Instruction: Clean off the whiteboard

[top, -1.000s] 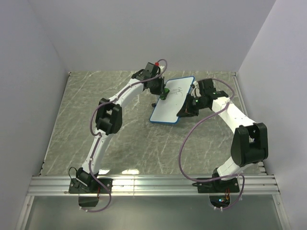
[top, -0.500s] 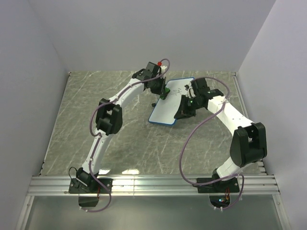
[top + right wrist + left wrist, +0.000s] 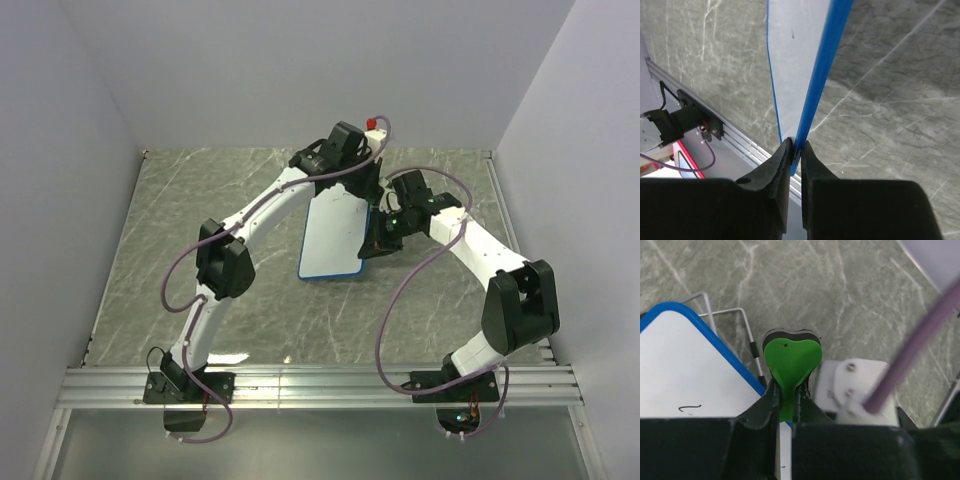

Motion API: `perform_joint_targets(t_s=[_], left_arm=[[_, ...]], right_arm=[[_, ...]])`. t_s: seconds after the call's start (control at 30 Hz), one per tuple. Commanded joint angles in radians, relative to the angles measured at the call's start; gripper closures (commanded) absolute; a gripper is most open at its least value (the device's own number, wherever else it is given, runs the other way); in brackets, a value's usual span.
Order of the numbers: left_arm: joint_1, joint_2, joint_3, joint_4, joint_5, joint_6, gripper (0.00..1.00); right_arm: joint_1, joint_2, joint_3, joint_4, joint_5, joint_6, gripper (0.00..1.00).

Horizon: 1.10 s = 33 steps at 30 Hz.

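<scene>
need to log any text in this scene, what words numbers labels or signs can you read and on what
No readable words, numbers, brands or signs in any view.
Board: one short dark squiggle in the left wrist view; a scribble, not a legible letter.
Board, right wrist view: a tiny dark speck, too small to read.
Eraser: no print visible.

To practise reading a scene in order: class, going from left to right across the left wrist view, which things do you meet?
whiteboard → green eraser → white block → purple cable
</scene>
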Motion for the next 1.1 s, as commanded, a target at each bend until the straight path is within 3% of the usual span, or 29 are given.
perform_joint_targets(t_s=[0.0, 0.33, 0.77, 1.07], left_arm=[[0.013, 0.029, 0.001, -0.027, -0.117, -0.023, 1.0], [0.063, 0.024, -0.14, -0.033, -0.133, -0.064, 1.0], [0.148, -0.395, -0.501, 0.149, -0.104, -0.199, 1.0], [0.111, -0.443, -0.729, 0.183, 0.105, -0.195, 1.0]], right_arm=[[0.023, -0.06, -0.002, 0.032, -0.027, -0.085, 1.0], [0.015, -0.064, -0.015, 0.041, -0.018, -0.069, 1.0], [0.0, -0.017, -0.005, 0.06, 0.005, -0.051, 1.0], [0.0, -0.02, -0.021, 0.075, 0.028, -0.043, 1.0]])
